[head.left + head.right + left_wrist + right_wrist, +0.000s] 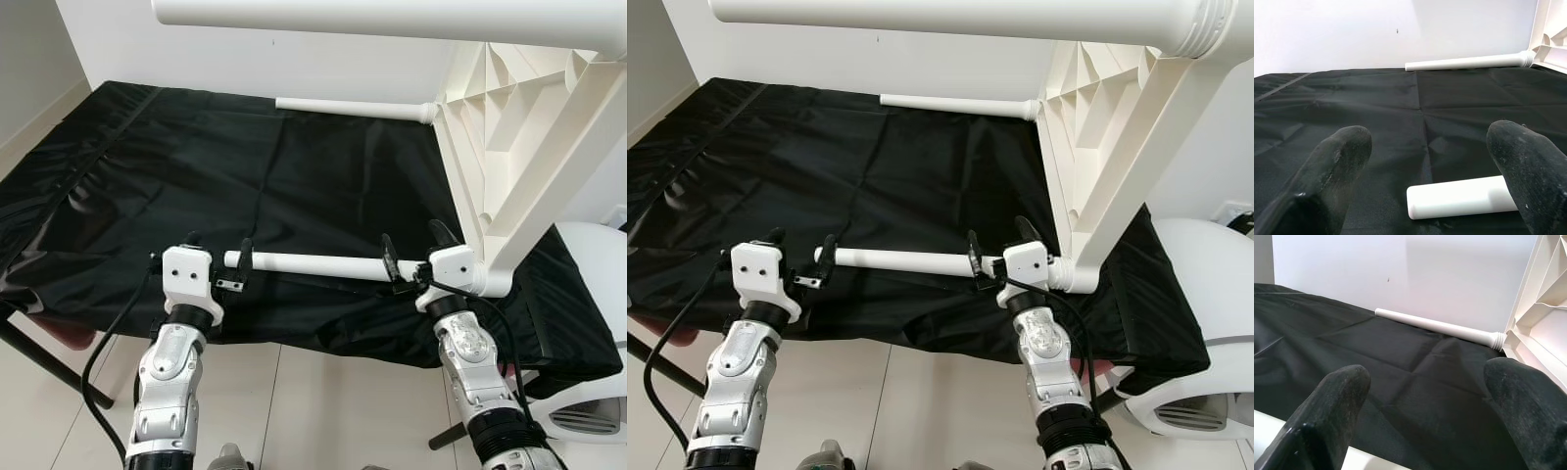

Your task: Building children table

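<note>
We see a white plastic children's table top [509, 147] tipped on its side at the right end of a black cloth [245, 166] spread over a work surface, its ribbed underside facing us. Three white legs project from it: one along the top of the head views [392, 18], one lying on the cloth by the far wall [353, 108], and a near leg [313, 263] running along the front edge of the cloth into a corner socket of the table top. Our left gripper [217, 262] sits at the free end of this near leg with its fingers [1337, 161] spread wide; in the left wrist view the leg's blunt end [1459, 197] lies between them, close against one finger, and we cannot tell whether it touches. Our right gripper [411, 257] is by the socket end of the same leg, fingers [1337, 396] likewise wide apart and not clamping it. A white rounded appliance [598, 323] stands on the floor to the right.
</note>
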`<state>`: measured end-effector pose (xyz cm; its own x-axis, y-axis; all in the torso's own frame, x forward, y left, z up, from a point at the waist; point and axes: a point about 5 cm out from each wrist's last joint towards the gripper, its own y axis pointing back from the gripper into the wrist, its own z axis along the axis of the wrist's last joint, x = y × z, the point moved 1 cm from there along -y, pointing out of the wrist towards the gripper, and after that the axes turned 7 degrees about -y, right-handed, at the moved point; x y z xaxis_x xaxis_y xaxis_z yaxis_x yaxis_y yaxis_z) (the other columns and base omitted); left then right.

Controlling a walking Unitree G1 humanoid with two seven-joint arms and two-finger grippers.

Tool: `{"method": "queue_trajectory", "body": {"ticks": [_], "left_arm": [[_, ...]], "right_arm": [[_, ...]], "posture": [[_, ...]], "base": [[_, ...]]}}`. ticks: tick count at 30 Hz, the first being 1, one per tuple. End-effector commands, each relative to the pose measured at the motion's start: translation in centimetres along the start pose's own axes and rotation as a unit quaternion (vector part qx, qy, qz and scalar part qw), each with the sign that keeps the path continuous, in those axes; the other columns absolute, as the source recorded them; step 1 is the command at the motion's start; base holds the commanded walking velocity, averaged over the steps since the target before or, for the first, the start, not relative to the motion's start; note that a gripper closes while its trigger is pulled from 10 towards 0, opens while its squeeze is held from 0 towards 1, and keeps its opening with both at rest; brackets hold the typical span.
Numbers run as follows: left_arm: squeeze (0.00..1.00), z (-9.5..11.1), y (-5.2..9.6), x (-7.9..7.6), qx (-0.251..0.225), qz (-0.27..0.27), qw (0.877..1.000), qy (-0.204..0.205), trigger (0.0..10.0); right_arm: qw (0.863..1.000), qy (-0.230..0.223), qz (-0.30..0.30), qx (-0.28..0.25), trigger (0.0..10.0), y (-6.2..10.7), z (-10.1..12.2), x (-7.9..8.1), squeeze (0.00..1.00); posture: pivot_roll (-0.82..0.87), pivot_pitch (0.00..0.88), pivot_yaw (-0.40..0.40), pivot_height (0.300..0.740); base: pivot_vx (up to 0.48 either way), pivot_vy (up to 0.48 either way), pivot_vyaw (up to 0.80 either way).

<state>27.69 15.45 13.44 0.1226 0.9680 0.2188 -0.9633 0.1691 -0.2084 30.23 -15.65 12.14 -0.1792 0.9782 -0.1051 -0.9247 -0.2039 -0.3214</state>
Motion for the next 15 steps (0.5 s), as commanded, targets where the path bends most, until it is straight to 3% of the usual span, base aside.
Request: {"method": "queue_trajectory", "body": {"ticks": [1, 8, 12, 15], "left_arm": [[0.0, 0.0, 0.1, 0.5, 0.001, 0.054, 0.999, 0.0, 10.0], [0.0, 0.3, -0.1, 0.5, -0.003, 0.053, 0.999, -0.009, 10.0], [0.0, 1.2, -0.8, 1.2, -0.017, 0.042, 0.998, -0.042, 10.0], [0.0, 2.9, -2.5, 2.2, -0.045, 0.02, 0.993, -0.105, 10.0]], "right_arm": [[1.0, 0.001, 0.001, -0.001, 10.0, 0.0, 0.0, -0.1, 0.0], [1.0, 0.0, 0.001, -0.005, 10.0, -0.2, 0.2, 0.0, 0.0], [1.0, 0.0, 0.002, -0.013, 10.0, -0.5, 0.5, 0.1, 0.0], [1.0, 0.0, 0.0, -0.015, 10.0, -0.8, 0.6, 0.1, 0.0]], "posture": [[0.03, 0.0, -0.091, 0.74], [0.03, 0.0, -0.089, 0.74], [0.03, 0.0, -0.087, 0.74], [0.04, 0.0, -0.083, 0.74]], "base": [[0.0, 0.0, 0.0], [0.0, 0.0, 0.0], [0.0, 0.0, 0.0], [0.0, 0.0, 0.0]]}}
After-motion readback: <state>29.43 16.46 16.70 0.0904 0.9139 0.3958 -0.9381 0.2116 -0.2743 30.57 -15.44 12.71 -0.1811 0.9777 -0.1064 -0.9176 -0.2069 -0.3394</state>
